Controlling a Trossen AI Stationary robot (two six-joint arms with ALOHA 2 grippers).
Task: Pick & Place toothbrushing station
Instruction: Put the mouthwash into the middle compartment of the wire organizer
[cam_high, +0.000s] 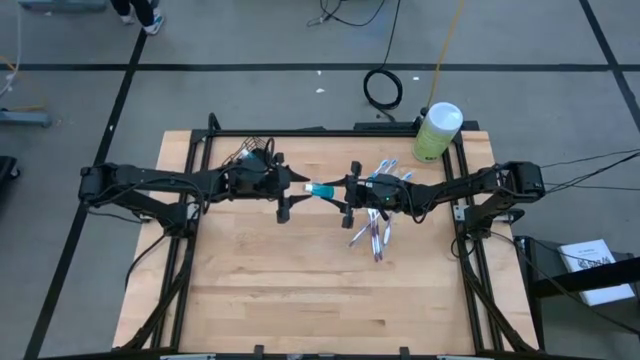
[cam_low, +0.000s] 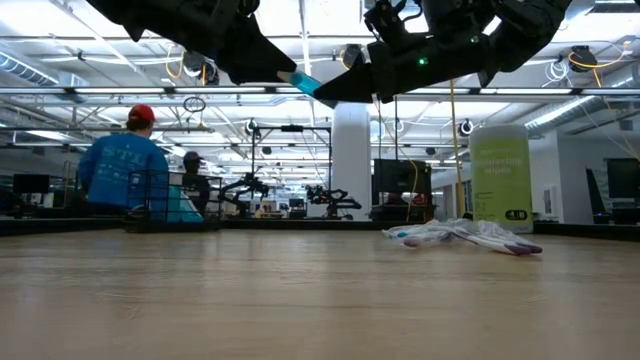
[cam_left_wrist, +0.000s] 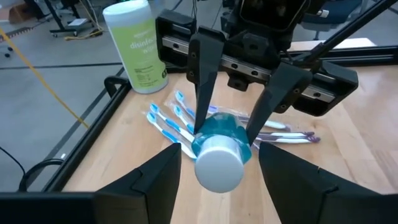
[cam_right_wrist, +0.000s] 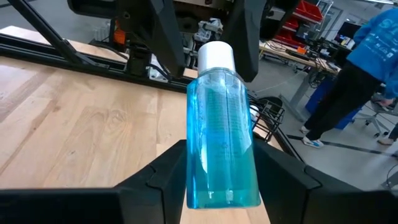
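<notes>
Wooden table (cam_high: 250, 290) in a big workshop, person far behind. Above the middle, off the wood, a blue bottle (cam_high: 322, 189) lying level between both arms. Clamped at the blue body by the right gripper (cam_high: 352, 190). Left gripper (cam_high: 298, 186) with fingers apart on both sides of the white cap (cam_left_wrist: 217, 165), seemingly not yet touching. Toothbrushes (cam_high: 375, 230) scattered below, right of centre; mesh holder (cam_high: 252, 153) far left; green canister (cam_high: 436, 132) far right.

Probably a handover. Better to slide the left fingers past the cap, close firmly, then release the right side only after.
</notes>
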